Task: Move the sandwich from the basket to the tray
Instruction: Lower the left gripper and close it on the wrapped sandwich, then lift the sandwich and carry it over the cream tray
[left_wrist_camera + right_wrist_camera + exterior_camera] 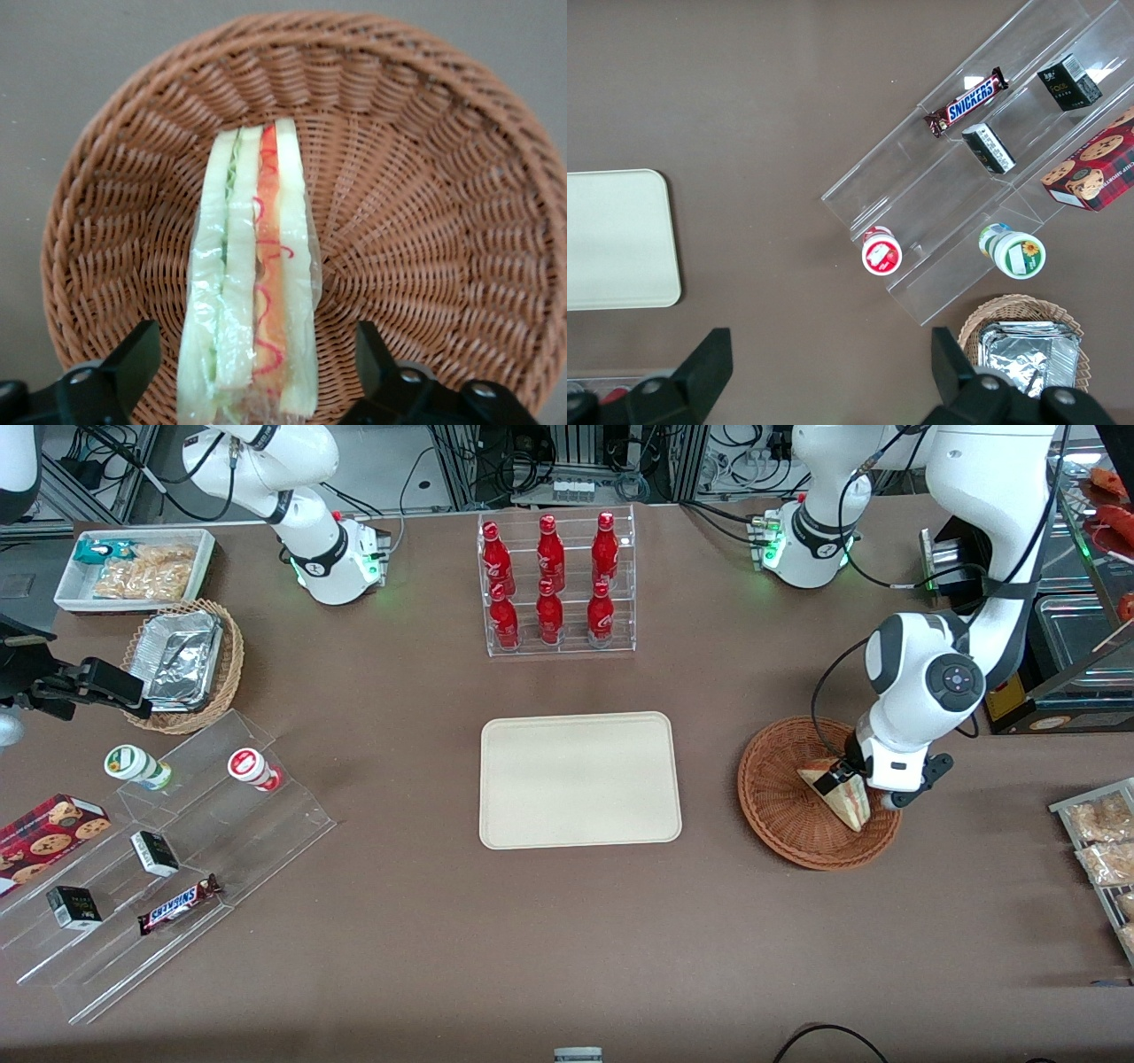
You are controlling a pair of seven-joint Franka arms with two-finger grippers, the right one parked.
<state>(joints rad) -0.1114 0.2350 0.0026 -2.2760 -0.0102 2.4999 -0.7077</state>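
Wrist view: our gripper [252,376] is spread wide w/ fingers straddling the sandwich [252,292] in the basket [425,204], lined up to pinch its bread faces; bare table beside basket.

A robotics lab staged as a snack shop: two arm bases [341,567] bolted to a brown table [567,939], cable tangles and aluminium framing [567,460] at its edge, and goods on clear display racks [159,868] (cola bottles [550,580], a Snickers [180,903], cookies [49,828]).
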